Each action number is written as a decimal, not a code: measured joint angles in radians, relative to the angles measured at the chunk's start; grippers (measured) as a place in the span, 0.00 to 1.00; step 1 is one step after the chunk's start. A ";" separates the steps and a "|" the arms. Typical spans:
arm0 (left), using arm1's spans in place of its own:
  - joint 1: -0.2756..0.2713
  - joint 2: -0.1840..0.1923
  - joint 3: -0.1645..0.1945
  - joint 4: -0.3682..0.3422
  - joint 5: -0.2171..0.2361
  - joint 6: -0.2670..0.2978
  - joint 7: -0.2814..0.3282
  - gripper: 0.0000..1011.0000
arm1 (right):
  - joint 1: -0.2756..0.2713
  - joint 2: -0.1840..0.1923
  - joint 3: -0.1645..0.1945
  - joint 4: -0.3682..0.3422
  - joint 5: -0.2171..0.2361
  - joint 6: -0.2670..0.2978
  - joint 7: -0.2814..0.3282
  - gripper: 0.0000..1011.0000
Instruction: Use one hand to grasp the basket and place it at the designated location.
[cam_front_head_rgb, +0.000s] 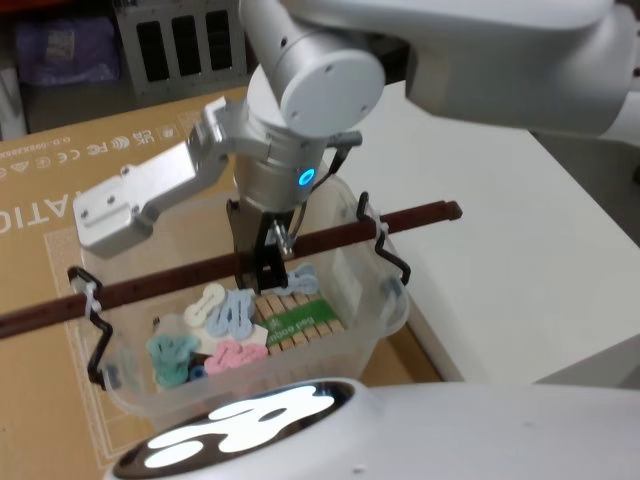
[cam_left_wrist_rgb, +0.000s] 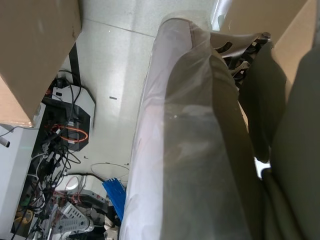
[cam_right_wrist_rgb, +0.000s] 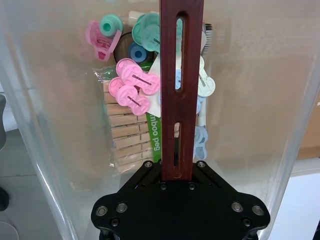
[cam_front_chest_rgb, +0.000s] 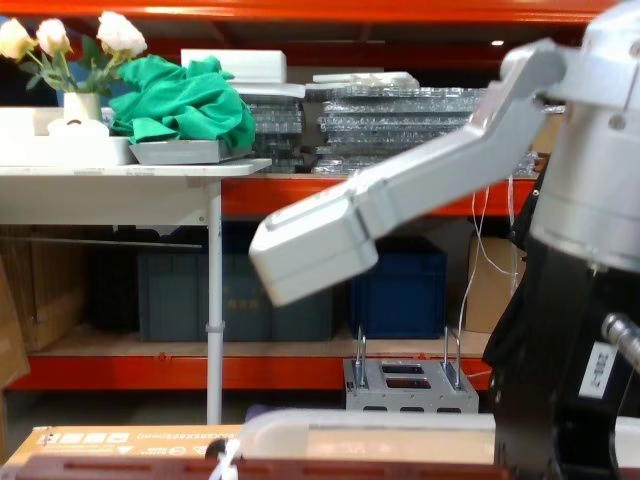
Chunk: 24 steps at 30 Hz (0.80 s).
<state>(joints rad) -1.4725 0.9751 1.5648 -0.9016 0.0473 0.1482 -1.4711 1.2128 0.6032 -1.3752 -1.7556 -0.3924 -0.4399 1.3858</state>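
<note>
While your right gripper (cam_front_head_rgb: 262, 268) sits closed tight on the reddish-brown bar handle (cam_front_head_rgb: 400, 222) at the centre of the head view, watch for swing. The bar hangs on thin wire hooks (cam_front_head_rgb: 395, 262), so a quick lift or turn could tilt the basket (cam_front_head_rgb: 388, 300) or let the bar slide through the grip. The basket lies lower centre, over the cardboard (cam_front_head_rgb: 60, 170), left of the white table (cam_front_head_rgb: 500, 230). Inside are a pack of wooden pegs (cam_front_head_rgb: 295, 318) and loose pastel plastic clips (cam_front_head_rgb: 228, 312), which would likely slide to the low end if it tips.
</note>
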 joint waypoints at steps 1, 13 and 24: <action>0.000 0.000 0.000 0.000 0.000 0.000 0.000 0.00 | -0.001 -0.003 -0.004 0.003 -0.003 0.000 -0.002 0.00; 0.000 0.000 0.000 0.000 0.000 0.000 0.000 0.00 | 0.002 -0.033 -0.059 0.039 -0.026 0.002 -0.013 0.00; 0.000 0.000 0.000 0.000 0.000 0.000 0.000 0.00 | 0.009 -0.045 -0.100 0.049 -0.044 0.015 -0.017 0.00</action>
<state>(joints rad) -1.4726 0.9752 1.5649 -0.9015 0.0473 0.1483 -1.4711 1.2221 0.5579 -1.4751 -1.7066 -0.4363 -0.4254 1.3691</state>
